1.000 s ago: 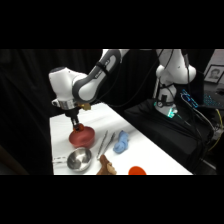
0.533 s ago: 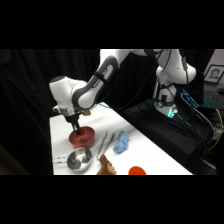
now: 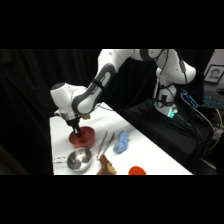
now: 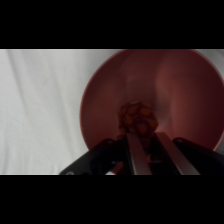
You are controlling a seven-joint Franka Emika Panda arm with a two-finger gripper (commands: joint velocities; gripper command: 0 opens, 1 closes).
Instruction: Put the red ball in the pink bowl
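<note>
While the white arm (image 3: 107, 75) bends down from the upper right in the side view, its gripper (image 3: 76, 133) hangs right over the pink bowl (image 3: 86, 137). That bowl sits on the white table (image 3: 155, 160), near the table's far left corner. From the bowl, the shiny metal bowl (image 3: 79, 159) is at about 6 o'clock, just beside it. The metal tongs (image 3: 104, 142) lie at about 4 o'clock from the pink bowl, and the blue thing (image 3: 120, 142) lies just past them. A brown thing (image 3: 105, 166) sits at the table's front edge, with a big red-orange round thing (image 3: 136, 171) to its right, partly cut off.

Seen from the wrist, the pink bowl (image 4: 170, 95) fills most of the view. The red ball (image 4: 137, 119) is down inside it, close to the bowl's middle. The two fingers (image 4: 136, 152) come up from the bottom and reach the ball, close together. White cloth (image 4: 40, 110) lies at 9 o'clock from the bowl.
</note>
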